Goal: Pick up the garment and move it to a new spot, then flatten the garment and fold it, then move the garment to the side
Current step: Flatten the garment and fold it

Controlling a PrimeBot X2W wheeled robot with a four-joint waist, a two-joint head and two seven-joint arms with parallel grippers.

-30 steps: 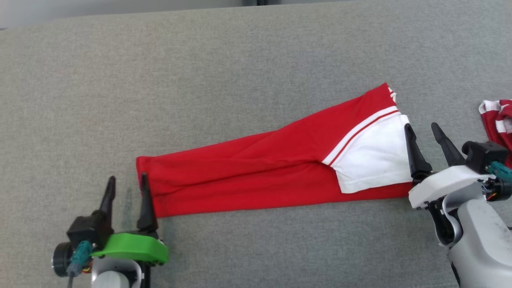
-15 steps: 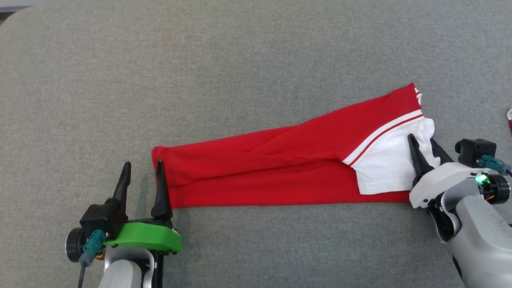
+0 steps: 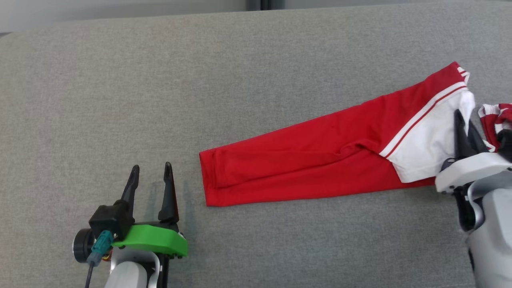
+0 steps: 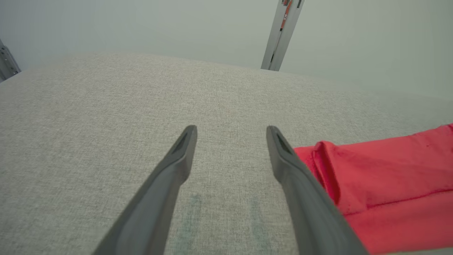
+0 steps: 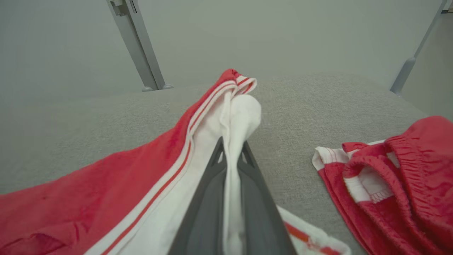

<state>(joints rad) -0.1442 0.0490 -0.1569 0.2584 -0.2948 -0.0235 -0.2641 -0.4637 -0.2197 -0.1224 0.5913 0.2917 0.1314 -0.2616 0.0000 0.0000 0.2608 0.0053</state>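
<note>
– Right wrist view: what has the right gripper (image 5: 231, 145) got?
– Its two fingers are pressed together on a ridge of white cloth at the end of the garment (image 5: 106, 191), lifted a little off the grey cushion (image 5: 300, 117). I cannot tell how many layers are in the pinch, because the fold hides them.
– And outward from there?
– In the head view the garment runs from that grip toward eight o'clock as a long folded strip, with its red end flat on the cushion. A second red garment (image 3: 494, 116) lies just at three o'clock of the grip. The left gripper (image 3: 151, 166) stands spread and empty at nine o'clock of the red end, apart from it.
– How should the drag go?
– Low and steady toward three o'clock, I'd say, with a firm pinch so the strip trails flat without bunching. It should stop short of the second garment.
– Against half a second ago?
– The camera has shifted, so I judge by the grippers. Then the left gripper's inner finger stood at the red end, and now bare cushion lies between them. A second ago the right fingers were spread beside the white edge.
</note>
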